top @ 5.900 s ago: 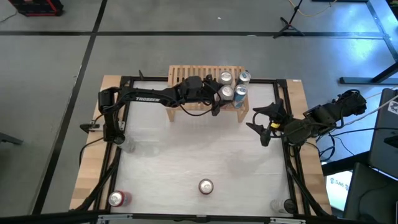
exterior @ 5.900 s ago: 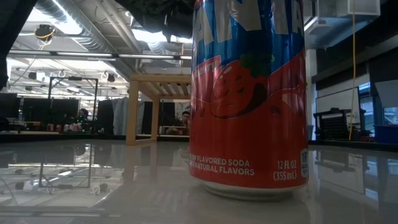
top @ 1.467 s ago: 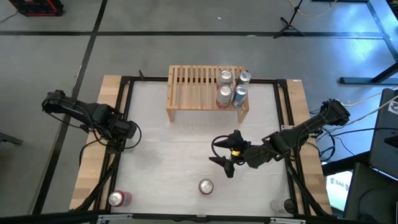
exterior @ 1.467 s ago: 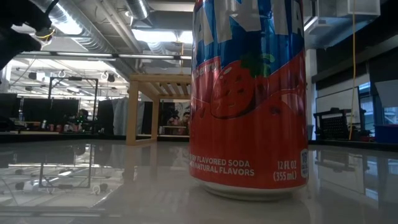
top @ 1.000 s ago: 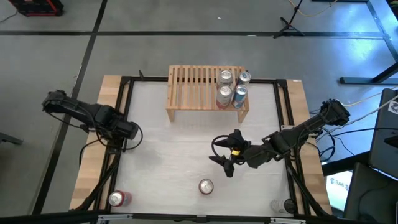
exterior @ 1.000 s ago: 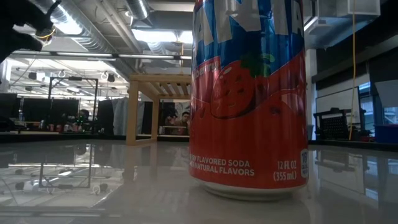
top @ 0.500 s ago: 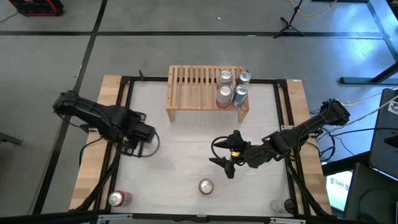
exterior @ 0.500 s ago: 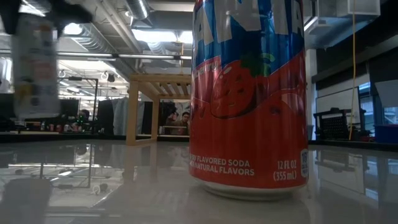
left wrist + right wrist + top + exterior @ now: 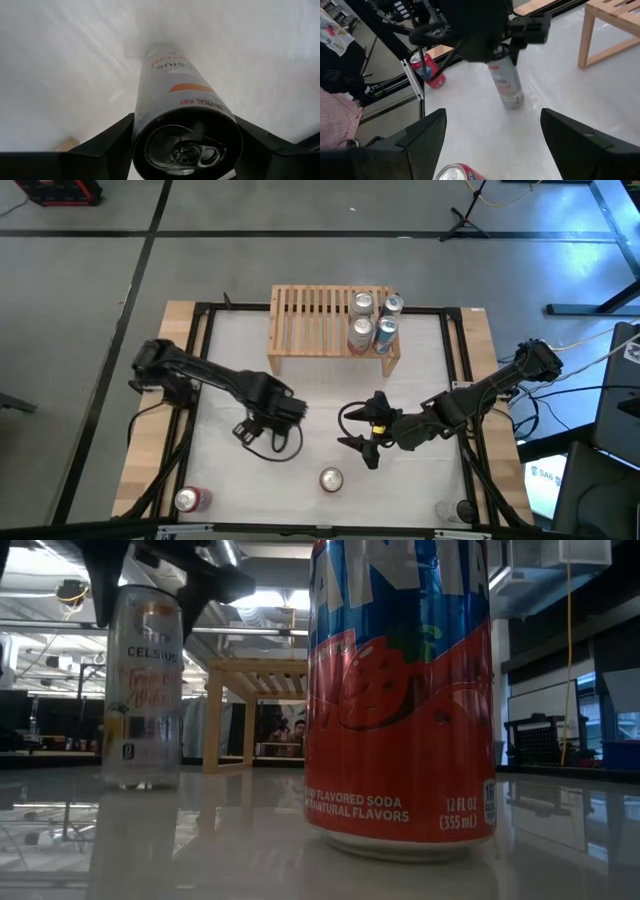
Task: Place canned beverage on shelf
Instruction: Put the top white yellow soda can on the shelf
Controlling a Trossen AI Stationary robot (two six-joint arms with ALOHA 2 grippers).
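We see left claw [image 9: 268, 423] clamped on white can [image 9: 143, 685], upright over the bench [image 9: 300, 395]; right claw [image 9: 362, 442] apart, empty, near red can [image 9: 331, 479].

Shelf [image 9: 310, 320] left slats bare; four cans [image 9: 372, 320] crowding right.

Bright overhead strip lights flood the room in the low view, glare sheens off the glossy white surface [image 9: 250, 840], the huge red can [image 9: 400, 700] looms close, and the left wrist view washes out pale.
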